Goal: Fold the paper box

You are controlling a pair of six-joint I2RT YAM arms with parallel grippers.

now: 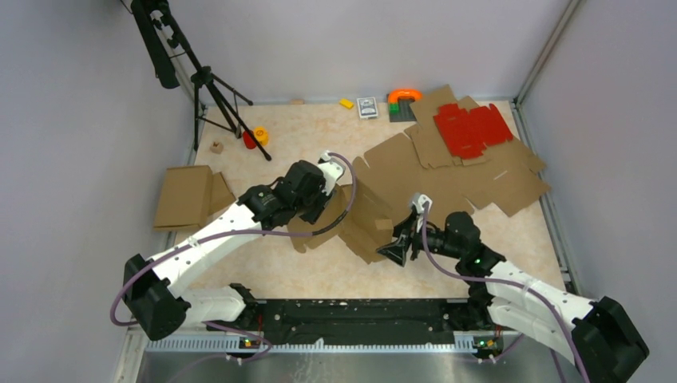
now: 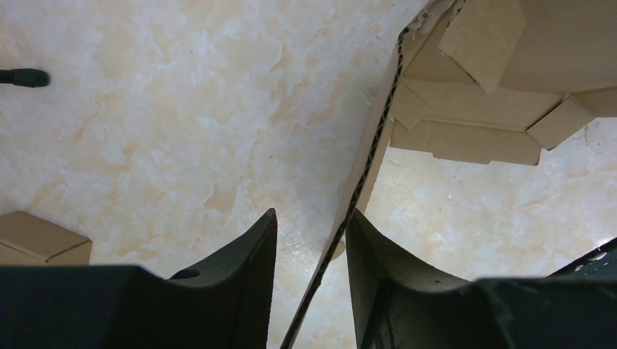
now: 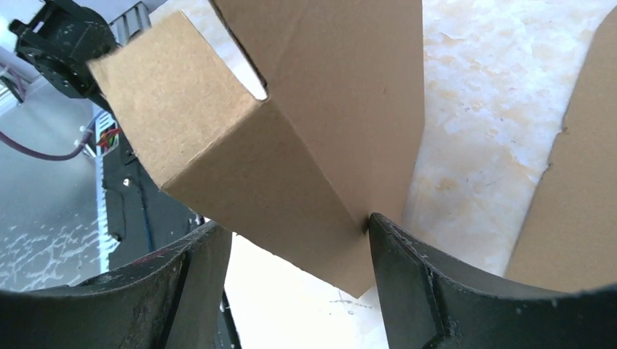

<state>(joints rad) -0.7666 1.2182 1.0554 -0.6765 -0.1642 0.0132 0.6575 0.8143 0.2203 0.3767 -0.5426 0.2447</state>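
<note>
The paper box sat half-formed in the middle of the table, between the two arms and just in front of a spread of flat cardboard sheets. The left gripper stood on its left side. In the left wrist view its fingers were apart and straddled the corrugated edge of one upright panel. The panel lay close against one finger, while bare table showed between it and the other, so no pinch was visible. The right gripper sat at the box's near right corner. Its fingers were spread wide around a creased corner, and only one pad touched the cardboard.

The step in hand looked like raising and squaring a side wall. Doing it well likely meant the left arm closing on its panel to anchor the piece while the right pushed along the crease, not across it, so the fold followed the scored line. Pressing low near the fold, rather than at the free edge, would have lessened the risk of bowing the wall or sliding the whole piece.

In the top view the box's long axis ran roughly from the far side towards the arm bases, with its near end angled slightly right. The raised panels stood off the table, and a loose flap lay flat to the left.
</note>
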